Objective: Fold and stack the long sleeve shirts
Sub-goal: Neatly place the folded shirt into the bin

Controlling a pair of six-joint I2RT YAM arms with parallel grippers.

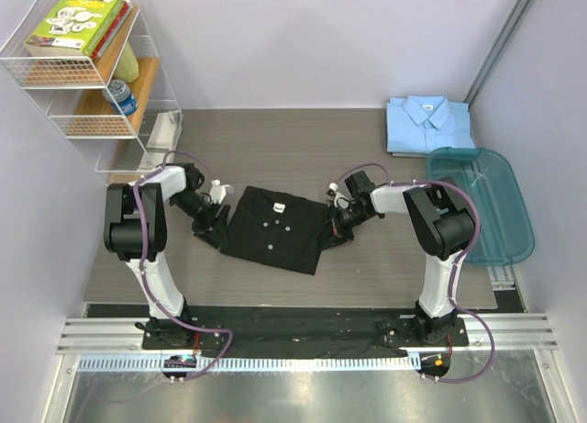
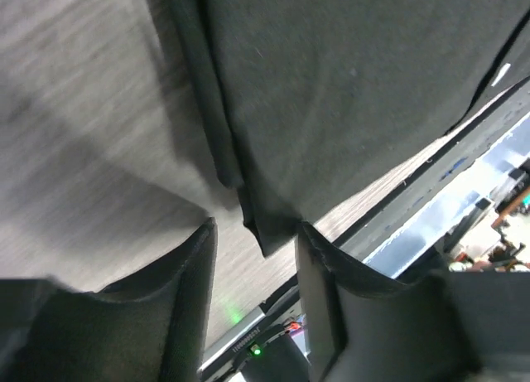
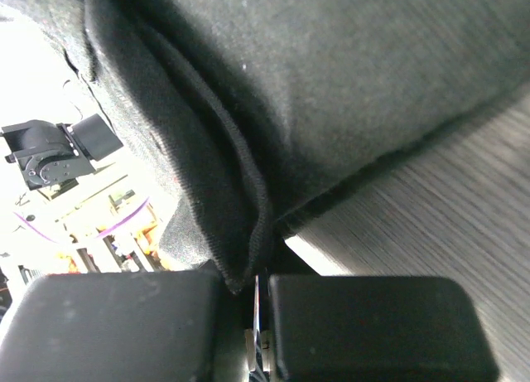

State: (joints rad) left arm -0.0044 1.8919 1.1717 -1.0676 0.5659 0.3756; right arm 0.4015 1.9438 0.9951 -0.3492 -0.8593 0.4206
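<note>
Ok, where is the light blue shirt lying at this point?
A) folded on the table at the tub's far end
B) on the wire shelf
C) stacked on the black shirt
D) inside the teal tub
A: the light blue shirt lies folded on the table at the far right, at the far end of the teal tub and not in it, well apart from the black shirt in the middle.

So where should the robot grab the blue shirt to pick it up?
Probably its left edge, coming in low from the left. The light blue shirt lies folded flat, so only edges give the jaws something to pinch, and the teal tub crowds its near side.
</note>
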